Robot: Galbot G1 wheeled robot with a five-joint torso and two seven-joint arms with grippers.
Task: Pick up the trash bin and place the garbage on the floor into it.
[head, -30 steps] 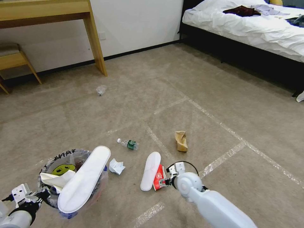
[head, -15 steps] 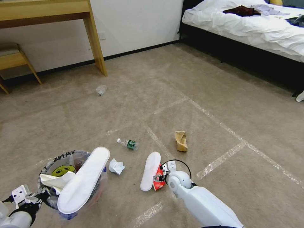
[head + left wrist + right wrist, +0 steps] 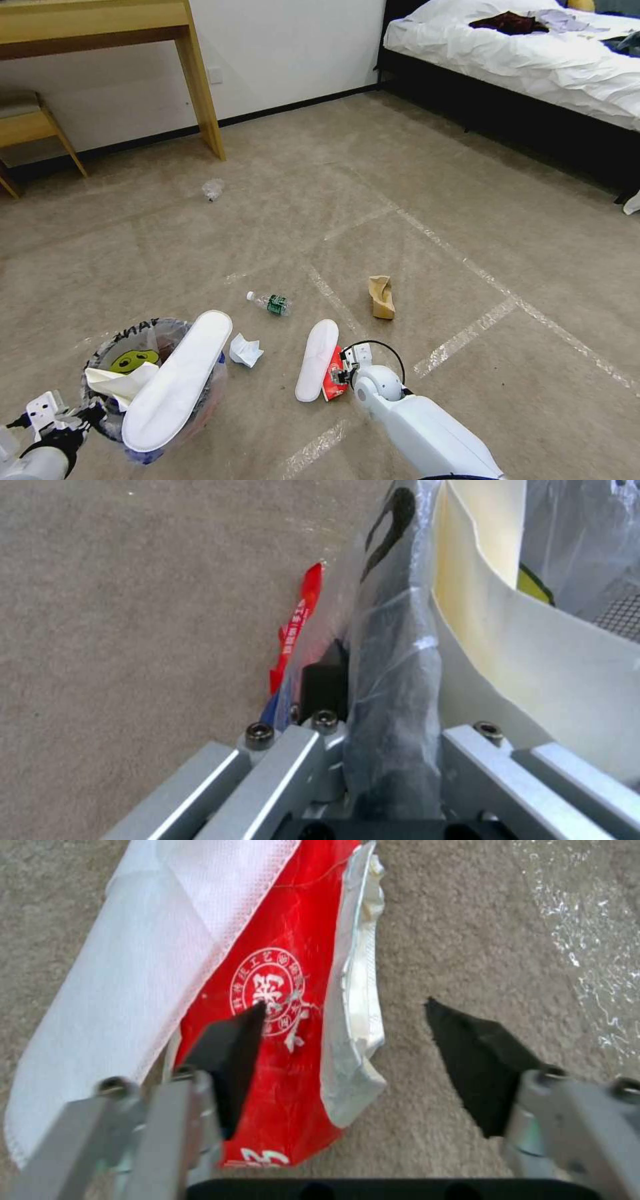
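The trash bin (image 3: 110,347) hangs at the lower left, lined with a clear smiley-face bag. A white slipper sole (image 3: 177,380) and crumpled paper stick out of it. My left gripper (image 3: 83,415) is shut on the bin's bagged rim (image 3: 393,630). Garbage lies on the carpet: a second white sole (image 3: 317,360), a red wrapper (image 3: 331,383), crumpled paper (image 3: 245,351), a small bottle (image 3: 270,303), a cardboard scrap (image 3: 381,297) and a clear plastic scrap (image 3: 213,190). My right gripper (image 3: 343,1010) stands open just above the red wrapper (image 3: 280,1050), one finger over its red face, the other over bare carpet.
A wooden desk leg (image 3: 200,87) and a stool (image 3: 27,127) stand at the far left by the wall. A bed (image 3: 520,60) with dark clothes on it fills the far right. Clear tape lines (image 3: 467,267) cross the open carpet.
My right arm has drawn left and back, bringing its gripper closer over the red wrapper. The left gripper and the bin have barely moved.
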